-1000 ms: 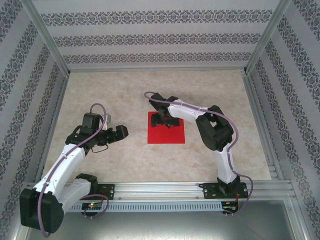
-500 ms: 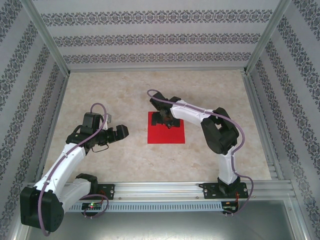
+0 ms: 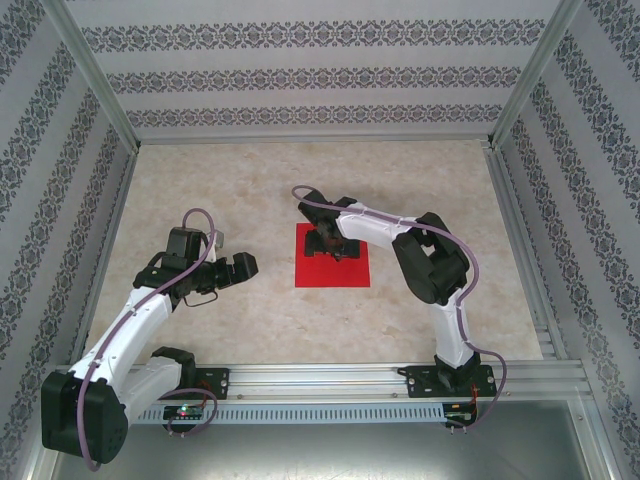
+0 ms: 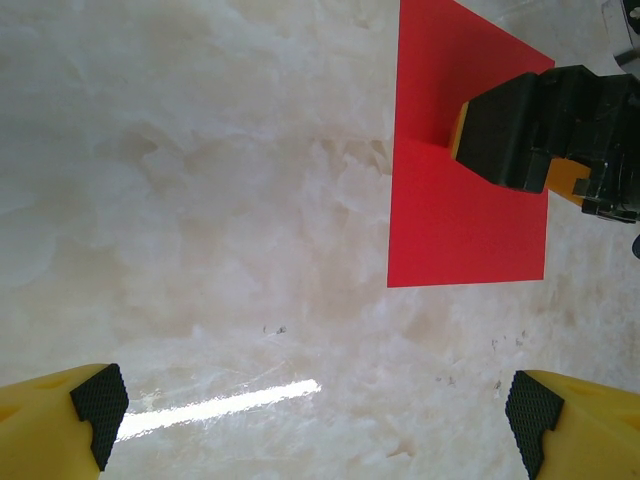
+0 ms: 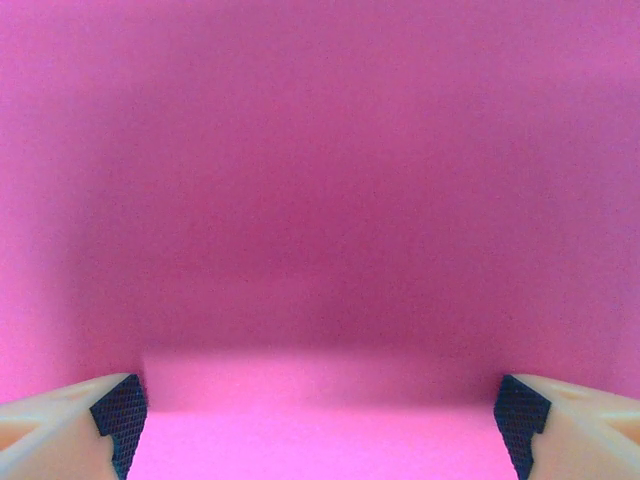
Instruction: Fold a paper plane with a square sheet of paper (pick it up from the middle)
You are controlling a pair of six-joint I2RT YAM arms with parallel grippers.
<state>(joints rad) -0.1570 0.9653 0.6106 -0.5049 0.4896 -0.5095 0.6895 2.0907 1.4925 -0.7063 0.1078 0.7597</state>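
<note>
Tabletop (image 3: 250, 315): beige marble — red square sheet of paper (image 3: 333, 273) lying flat
Right pincer (image 5: 320, 405): jaws apart, low over sheet's middle
Left pincer (image 4: 312, 402): jaws apart — off left

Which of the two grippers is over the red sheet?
The right gripper, jaws open, low over the square sheet of paper; the left gripper, also open, hangs over bare table to the sheet's left.

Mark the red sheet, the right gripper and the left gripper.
red sheet (image 3: 335, 273), top view, near bare edge.
right gripper (image 5: 320, 412), right wrist view, between fingers.
left gripper (image 4: 310, 410), left wrist view, between fingers.
</note>
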